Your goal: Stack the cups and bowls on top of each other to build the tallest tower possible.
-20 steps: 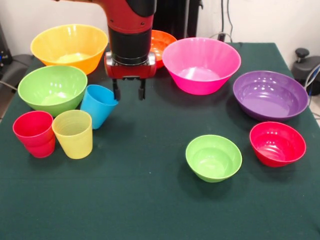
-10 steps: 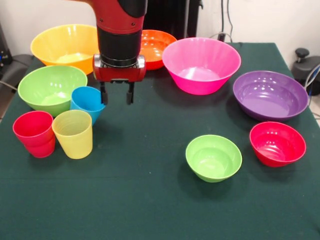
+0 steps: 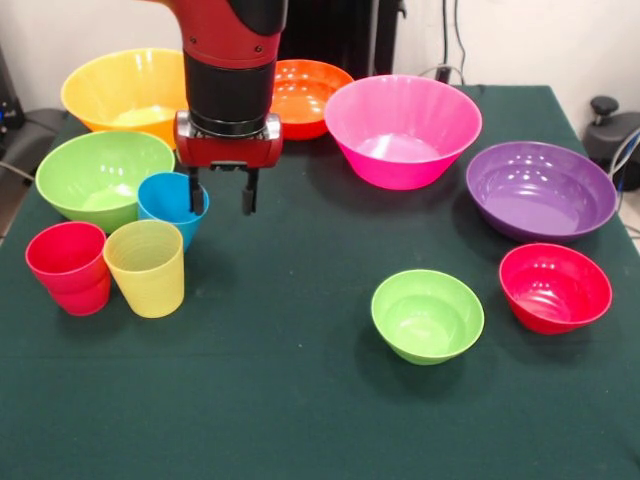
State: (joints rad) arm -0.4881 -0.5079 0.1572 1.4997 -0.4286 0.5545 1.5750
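Gripper (image 3: 218, 193) over the blue cup (image 3: 172, 205), jaws spread and holding nothing.

One finger (image 3: 193, 190) sits inside the cup's mouth, the other outside its right rim. The blue cup stands just in front of the large green bowl (image 3: 100, 178), behind the pale yellow cup (image 3: 146, 267) and red cup (image 3: 68, 266). The small lime-green bowl (image 3: 427, 315) lies near right, empty, beside the small red bowl (image 3: 554, 287); no tower stands on it yet.
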